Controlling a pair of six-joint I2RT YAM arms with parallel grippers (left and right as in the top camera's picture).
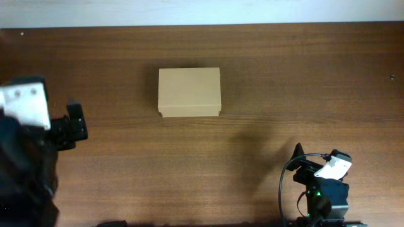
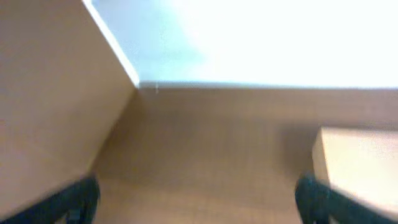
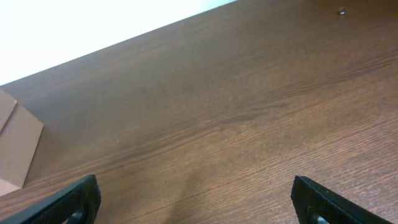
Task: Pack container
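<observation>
The container is a plain tan cardboard box with its lid down, standing in the middle of the wooden table. It also shows at the right edge of the left wrist view and at the left edge of the right wrist view. My left gripper is at the table's left side, well left of the box; its fingers are wide apart and empty. My right gripper is at the front right, well short of the box; its fingers are wide apart and empty. No tape rolls are in view.
The table's far edge runs along the top against a white surface. The left wrist view is blurred. A small dark dot lies on the table at the far right.
</observation>
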